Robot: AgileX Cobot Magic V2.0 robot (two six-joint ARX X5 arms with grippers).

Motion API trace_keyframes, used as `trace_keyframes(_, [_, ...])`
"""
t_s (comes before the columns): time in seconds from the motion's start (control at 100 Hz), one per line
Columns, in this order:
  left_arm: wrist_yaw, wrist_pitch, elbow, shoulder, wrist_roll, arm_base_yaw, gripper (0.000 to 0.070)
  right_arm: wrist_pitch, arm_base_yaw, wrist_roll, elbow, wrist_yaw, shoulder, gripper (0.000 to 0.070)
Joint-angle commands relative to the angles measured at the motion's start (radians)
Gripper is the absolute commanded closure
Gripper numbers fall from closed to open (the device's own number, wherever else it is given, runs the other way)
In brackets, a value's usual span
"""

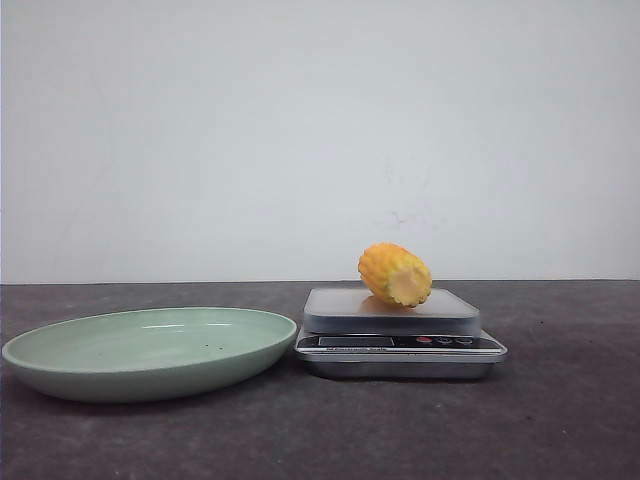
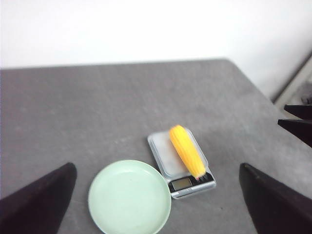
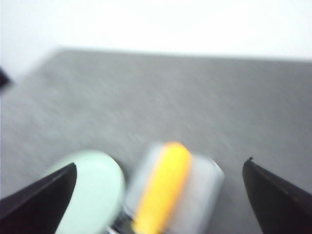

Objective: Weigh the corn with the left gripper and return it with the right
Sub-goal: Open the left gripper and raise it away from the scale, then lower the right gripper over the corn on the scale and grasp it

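Front view, corn: the corn (image 1: 395, 274) lies on its side on the platform of the scale (image 1: 400, 342), pale cut end turned toward the camera.
Front view, plate: a green plate (image 1: 150, 351) sits on the dark worktop (image 1: 560, 420) just to the left of the scale, its rim close to the scale's edge; I can't tell whether they touch.
Front view, arms: neither arm shows here.
Left wrist view, claw: the left claw (image 2: 156, 204) hangs high above the worktop (image 2: 97, 107), its two dark fingers (image 2: 39, 202) spread wide apart, grasping nothing.
Left wrist view, corn: the corn (image 2: 187, 151) rests lengthwise across the scale (image 2: 181, 163), one end over the display side; the plate (image 2: 129, 197) lies right beside the scale.
Right wrist view, claw: the picture is blurred; the right claw (image 3: 158, 200) is released, fingers (image 3: 278, 197) far apart with nothing between them.
Right wrist view, corn: the corn (image 3: 163, 187) shows as a yellow streak on the grey scale (image 3: 202, 187), with the plate (image 3: 92, 195) alongside.
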Motion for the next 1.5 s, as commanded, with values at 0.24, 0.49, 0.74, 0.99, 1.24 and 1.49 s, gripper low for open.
trace_keyframes(0.24, [-0.064, -0.051, 0.024, -0.13, -0.004, -0.006, 0.0, 0.051, 0.181, 0.105, 0.153, 0.142, 0.288, 0.0003])
trace_keyframes(0.49, [-0.063, -0.052, 0.024, -0.175, -0.01, -0.006, 0.0, -0.137, 0.211, 0.135, 0.417, 0.19, 0.632, 0.0006])
trace_keyframes(0.74, [-0.063, -0.052, 0.023, -0.178, -0.001, -0.006, 0.0, -0.254, 0.208, 0.201, 0.439, 0.192, 0.856, 0.0008])
trace_keyframes(0.99, [-0.064, -0.052, 0.023, -0.178, 0.029, -0.006, 0.0, -0.274, 0.211, 0.223, 0.439, 0.219, 0.982, 0.0024])
trace_keyframes(1.24, [-0.064, -0.052, 0.022, -0.178, 0.061, -0.006, 0.0, -0.249, 0.211, 0.233, 0.439, 0.245, 1.03, 0.0244])
trace_keyframes(1.49, [-0.064, -0.052, 0.021, -0.178, 0.061, -0.006, 0.0, -0.254, 0.228, 0.232, 0.439, 0.265, 1.03, 0.0623])
